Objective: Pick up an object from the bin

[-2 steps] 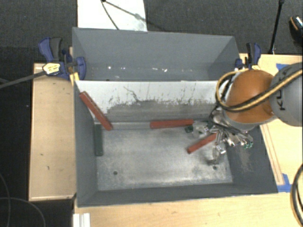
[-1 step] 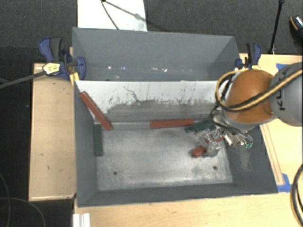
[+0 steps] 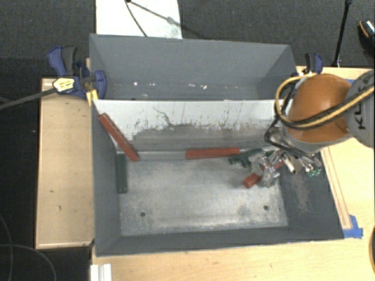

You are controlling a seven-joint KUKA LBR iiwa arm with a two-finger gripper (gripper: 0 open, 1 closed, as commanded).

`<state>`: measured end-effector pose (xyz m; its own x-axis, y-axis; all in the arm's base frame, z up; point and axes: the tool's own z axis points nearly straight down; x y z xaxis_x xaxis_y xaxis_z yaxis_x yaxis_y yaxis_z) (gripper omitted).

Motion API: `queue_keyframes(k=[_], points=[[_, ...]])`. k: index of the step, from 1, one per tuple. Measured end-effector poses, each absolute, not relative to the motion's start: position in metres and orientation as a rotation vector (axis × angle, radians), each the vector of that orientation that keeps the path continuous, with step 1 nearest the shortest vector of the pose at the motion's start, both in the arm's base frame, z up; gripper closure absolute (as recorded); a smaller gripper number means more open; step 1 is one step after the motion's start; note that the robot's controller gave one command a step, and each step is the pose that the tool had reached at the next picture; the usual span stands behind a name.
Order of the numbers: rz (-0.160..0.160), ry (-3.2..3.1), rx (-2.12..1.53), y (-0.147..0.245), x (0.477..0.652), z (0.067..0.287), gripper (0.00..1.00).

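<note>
My gripper [image 3: 270, 173], spread or closed I can't tell, hangs by the small red block [image 3: 251, 181] lying just view-left of it on the bin [image 3: 193, 206] floor; likely light, rigid, pinch across narrow sides.

1. Orange cover [image 3: 319, 107] at the wrist is showing as a smooth, glossy, rounded dome.
2. Cables [image 3: 281, 101], black and pale yellow, are looping round the dome's left side and running across its front.
3. Arm link [image 3: 360, 113] behind the dome is presenting a light grey shell, with dark lettering partly showing on it.
4. Pincer [image 3: 271, 171] under the dome is reading as a cluster of silvery metal parts with dark fittings; finer detail is not resolving.
</note>
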<state>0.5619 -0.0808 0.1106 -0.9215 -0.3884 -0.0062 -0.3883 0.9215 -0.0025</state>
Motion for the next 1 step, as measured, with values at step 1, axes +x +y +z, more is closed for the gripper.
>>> queue_keyframes(k=[1], points=[[-0.004,3.074,-0.602,-0.0809,0.5642,0.1883,1.0]])
